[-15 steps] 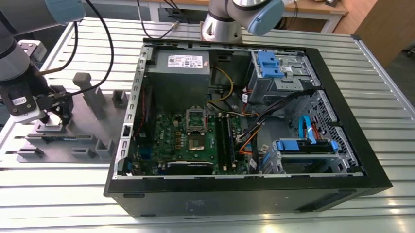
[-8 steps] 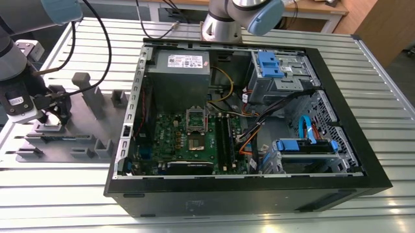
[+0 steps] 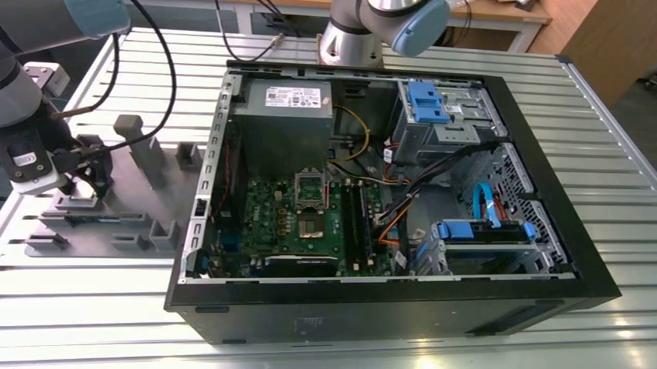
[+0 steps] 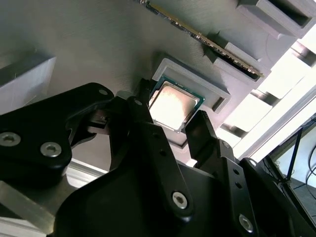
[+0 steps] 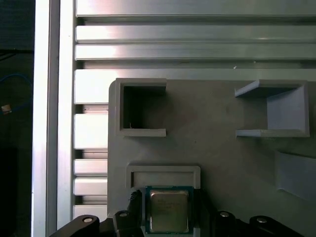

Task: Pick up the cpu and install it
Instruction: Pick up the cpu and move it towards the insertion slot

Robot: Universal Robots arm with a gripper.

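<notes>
Claw (image 3: 86, 183) at the end of the grey arm (image 3: 18, 92), low over the grey fixture plate (image 3: 128, 211) at the exterior view's left, on a slatted aluminium worktop (image 3: 103, 296). In both wrist views, astride the cpu (image 5: 169, 210), close at two opposite sides of it. Cannot tell whether pinching the chip or standing a shade clear.

The cpu flat, silvery top up and green border showing, seated in a shallow square nest (image 5: 163, 171) moulded into the plate. Near the nest in the first wrist view, an open-topped box pocket (image 5: 142, 106) by the plate's edge and a bracket-shaped pocket (image 5: 276, 111), well apart from each other. In the second wrist view, a long thin circuit board (image 4: 197, 33) standing on edge in the fixture behind the chip.

At the centre of the exterior view, an open black computer case (image 3: 390, 296) lying on its side, just beside the fixture plate. Inside, a green motherboard (image 3: 269, 223), a socket (image 3: 309, 224) with its hinged metal frame (image 3: 311, 184) raised, a grey power-supply box (image 3: 282, 104) at the far end, and a blue-fronted drive cage (image 3: 426, 104) towards the exterior view's right.
</notes>
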